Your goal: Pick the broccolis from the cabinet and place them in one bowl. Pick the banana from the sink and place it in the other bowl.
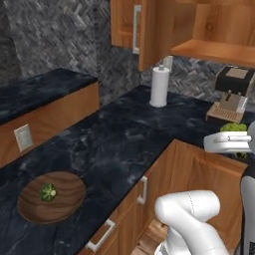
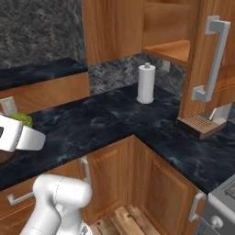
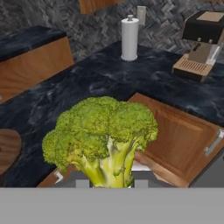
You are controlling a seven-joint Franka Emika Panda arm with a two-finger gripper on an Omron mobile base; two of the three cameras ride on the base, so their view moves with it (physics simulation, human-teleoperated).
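I have one broccoli (image 3: 103, 135) pinched by its pale stalk in the gripper (image 3: 111, 181), whose jaws are nearly closed on it; it hangs in the air out past the near edge of the black marbled counter (image 1: 129, 134), in front of the wooden base cabinets (image 3: 175, 140). The second broccoli (image 1: 48, 192) lies in the wooden bowl (image 1: 64, 209) at the near left of the counter. I can read no writing anywhere. At the far side a white paper towel roll (image 1: 160, 86) stands upright by the grey herringbone wall (image 1: 55, 35), with a coffee machine (image 1: 232, 92) to its right. Above them the wall cabinet (image 1: 214, 30) stands open, its shelf bare where I can see it.
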